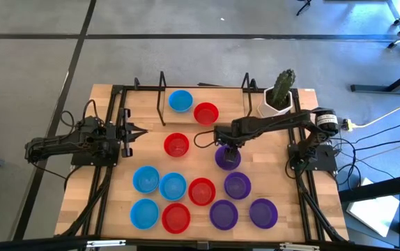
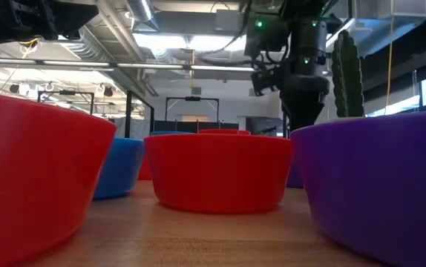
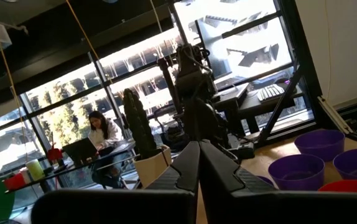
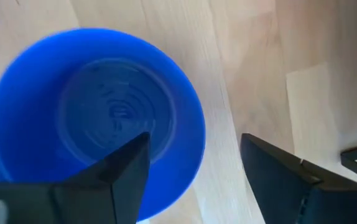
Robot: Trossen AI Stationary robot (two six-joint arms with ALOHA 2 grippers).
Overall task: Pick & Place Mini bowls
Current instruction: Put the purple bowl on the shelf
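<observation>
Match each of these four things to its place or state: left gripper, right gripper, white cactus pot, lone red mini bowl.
Things:
1. left gripper
2. right gripper
3. white cactus pot
4. lone red mini bowl

Places or states:
A. open, above a purple mini bowl
B. at a table corner near the right arm
C. shut, at the table's left side
D. mid-table, apart from other bowls, between the two grippers

Pairs: 1-C, 2-A, 3-B, 4-D

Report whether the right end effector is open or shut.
Open. In the right wrist view, the right end effector holds its two dark fingers well apart, with light wooden tabletop showing between them.
</observation>
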